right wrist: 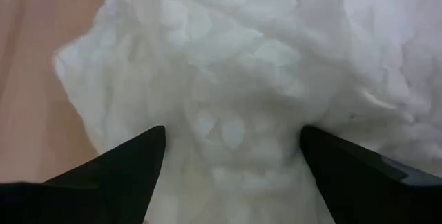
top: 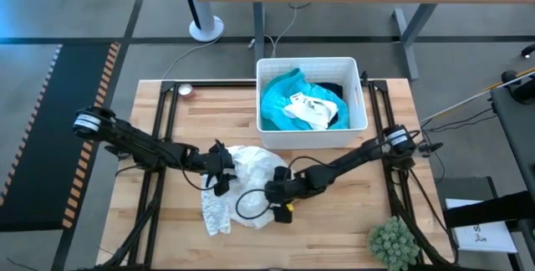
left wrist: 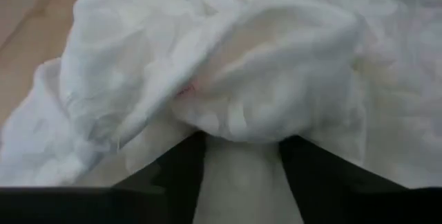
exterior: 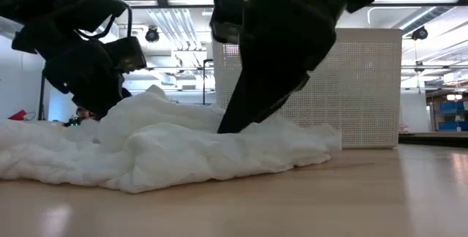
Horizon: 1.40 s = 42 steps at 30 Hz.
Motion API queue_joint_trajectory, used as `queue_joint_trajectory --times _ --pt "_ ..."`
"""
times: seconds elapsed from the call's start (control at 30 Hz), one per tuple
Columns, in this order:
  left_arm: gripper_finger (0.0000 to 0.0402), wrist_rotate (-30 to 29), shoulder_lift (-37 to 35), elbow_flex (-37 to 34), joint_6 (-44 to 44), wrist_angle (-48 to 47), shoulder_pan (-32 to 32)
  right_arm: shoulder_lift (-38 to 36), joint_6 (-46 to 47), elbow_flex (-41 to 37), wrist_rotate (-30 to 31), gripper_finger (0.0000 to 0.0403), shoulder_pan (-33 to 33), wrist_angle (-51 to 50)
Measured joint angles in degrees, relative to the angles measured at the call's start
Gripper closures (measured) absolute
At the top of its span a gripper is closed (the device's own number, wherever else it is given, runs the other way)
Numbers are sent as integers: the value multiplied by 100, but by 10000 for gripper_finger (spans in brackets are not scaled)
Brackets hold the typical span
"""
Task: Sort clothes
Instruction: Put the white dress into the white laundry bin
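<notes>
Between the left gripper's (left wrist: 242, 175) two parted dark fingers (left wrist: 176, 172) white cloth (left wrist: 228, 79) is seen, with the cloth bulging just ahead of the tips. The right gripper's (right wrist: 231, 175) fingers (right wrist: 124, 165) are held wide apart, and the same white cloth is seen filling the gap between them; whether it is gripped there cannot be told.

From above, the white cloth (top: 247, 175) is seen lying crumpled on the wooden table (top: 334, 229), just in front of the white bin (top: 313, 135). The left gripper (top: 221, 169) is placed at the side of the cloth away from the right arm, and the right gripper (top: 280, 194) is placed at the opposite side, at the edge farther from the bin. A lacy strip of the cloth is trailed away from the bin.

Inside the bin, a turquoise garment (top: 280, 104) is piled, with a white piece (top: 311, 112) on top of it and something dark (top: 333, 91) behind. A small green plant (top: 393, 242) is stood at the table's corner, well apart from the bin.
</notes>
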Motion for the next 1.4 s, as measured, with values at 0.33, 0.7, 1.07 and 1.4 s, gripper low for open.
queue_joint_trajectory --times 0.33,0.7,1.07,1.4 --pt "138 -70 987 18 -267 1012 9 313 -85 21 -82 91 -518 9" --pt "341 -235 1090 441 313 833 15 356 -217 27 123 351 -511 79" --pt "397 -704 950 2426 1181 -1244 -234 -568 -610 198 1465 385 -264 -768" --pt "400 -1641 776 4467 2195 -2744 -516 -1999 -732 268 2697 385 286 -1098"
